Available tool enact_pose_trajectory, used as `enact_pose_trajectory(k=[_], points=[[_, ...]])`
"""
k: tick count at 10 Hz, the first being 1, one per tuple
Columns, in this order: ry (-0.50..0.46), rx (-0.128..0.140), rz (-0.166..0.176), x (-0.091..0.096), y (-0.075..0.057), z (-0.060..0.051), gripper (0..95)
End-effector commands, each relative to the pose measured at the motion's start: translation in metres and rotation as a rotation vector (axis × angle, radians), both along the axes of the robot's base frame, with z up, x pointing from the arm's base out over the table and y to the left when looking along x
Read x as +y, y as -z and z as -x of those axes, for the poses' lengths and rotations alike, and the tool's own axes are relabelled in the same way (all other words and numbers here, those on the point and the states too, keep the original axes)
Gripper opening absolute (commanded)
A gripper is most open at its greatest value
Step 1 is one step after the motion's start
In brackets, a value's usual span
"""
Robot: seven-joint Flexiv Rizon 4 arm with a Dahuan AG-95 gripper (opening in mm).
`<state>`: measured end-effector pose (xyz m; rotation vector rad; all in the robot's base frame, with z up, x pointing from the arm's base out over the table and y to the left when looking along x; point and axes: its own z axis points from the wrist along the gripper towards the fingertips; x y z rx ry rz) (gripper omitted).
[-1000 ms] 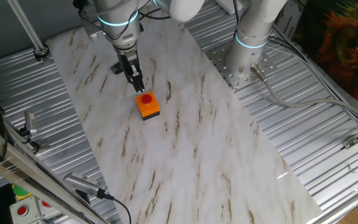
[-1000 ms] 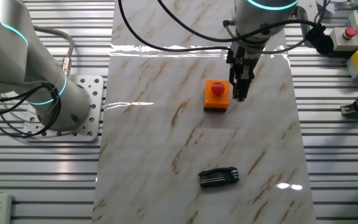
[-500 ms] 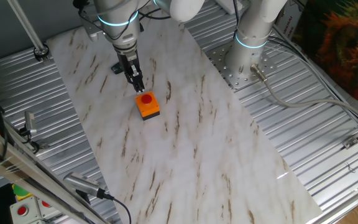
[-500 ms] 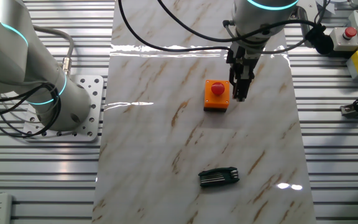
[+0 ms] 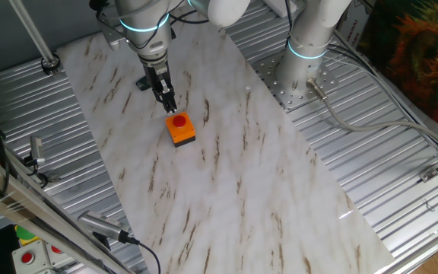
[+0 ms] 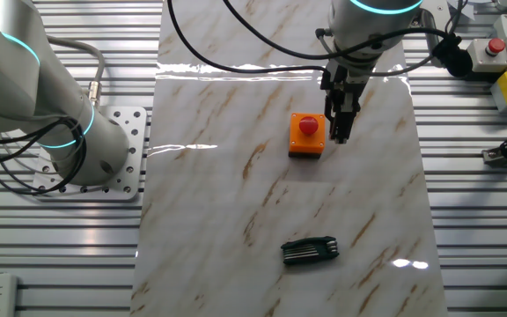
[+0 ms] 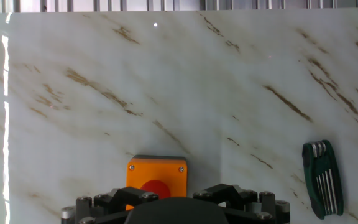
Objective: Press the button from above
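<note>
One red button (image 6: 309, 126) on its orange box sits near the middle of the marble desk (image 6: 236, 229), roughly at the 12 o'clock half of the slab in the other fixed view. Reading left to right in that view: the arm's base (image 6: 86, 150) stands at 9 o'clock on the metal frame, the button follows, and the end effector (image 6: 341, 136) hangs just beside the box at its 3 o'clock. A folded hex-key set (image 6: 309, 251) lies well apart at 6 o'clock. In one fixed view the end effector (image 5: 170, 106) appears at the button's (image 5: 179, 121) 11 o'clock, its tips close to the cap. The hand view shows the button (image 7: 156, 186) partly hidden under the finger mechanism. Whether the fingers are parted or closed cannot be told; nothing is held. Across the last second nothing has visibly shifted: arm and button keep their positions. This suggests a pause in alignment, with the press itself probably not yet made.
</note>
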<state>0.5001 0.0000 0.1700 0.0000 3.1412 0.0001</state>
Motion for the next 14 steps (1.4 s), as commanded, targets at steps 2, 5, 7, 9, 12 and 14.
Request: enact_pose_trajectory(k=[2,5,7,9,12,14], points=[[0.086,-0.071,-0.024,0.000,-0.003,0.001,0.0],[0.060,-0.068,0.057,0.003,-0.012,0.004,0.0],[0.071,-0.067,0.061,0.004,-0.013,0.004,0.0],[0.070,-0.067,0.059,0.004,-0.013,0.004,0.0],[0.065,-0.068,0.051,0.004,-0.013,0.005,0.0],[0.055,-0.067,0.047,0.004,-0.013,0.005,0.0]])
